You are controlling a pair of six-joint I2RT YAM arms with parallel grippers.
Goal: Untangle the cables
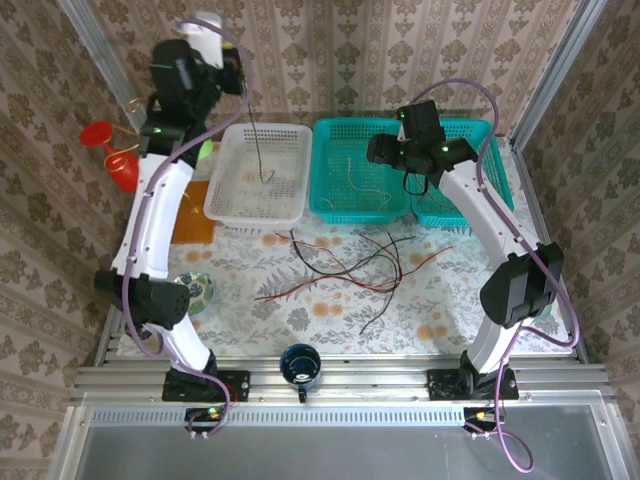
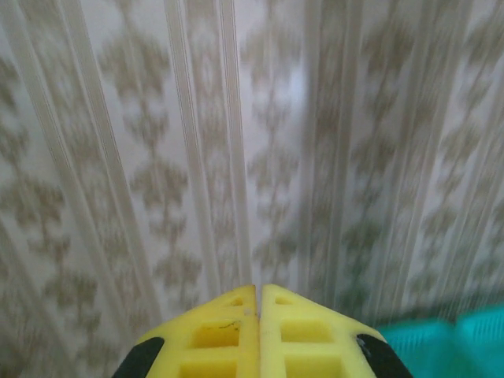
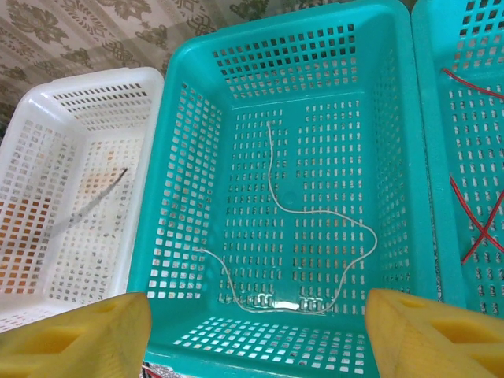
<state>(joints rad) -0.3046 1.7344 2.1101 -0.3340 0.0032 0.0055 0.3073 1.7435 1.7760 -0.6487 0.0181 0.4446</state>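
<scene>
Two tools: the left tool [image 2: 258, 293] is up high near the far left corner; the right tool [image 3: 258, 319] hangs over the middle teal basket [image 3: 183, 181].
Left grip: yellow fingers pressed together, pinching a black cable [image 1: 255, 140].
Hanging part: the black cable drops straight down, its low end in the white basket [image 1: 222, 190].
Right grip: fingers wide apart, holding nothing.
Row: three baskets side by side along the far edge of the surface [image 1: 240, 300].
Middle basket: a white cable [image 3: 315, 211] lies curled on its floor.
Right basket: red cables [image 3: 471, 206] lie in the right teal basket [image 1: 465, 127].
Middle of the surface: a tangle [image 1: 350, 265] of red and black cables.
</scene>
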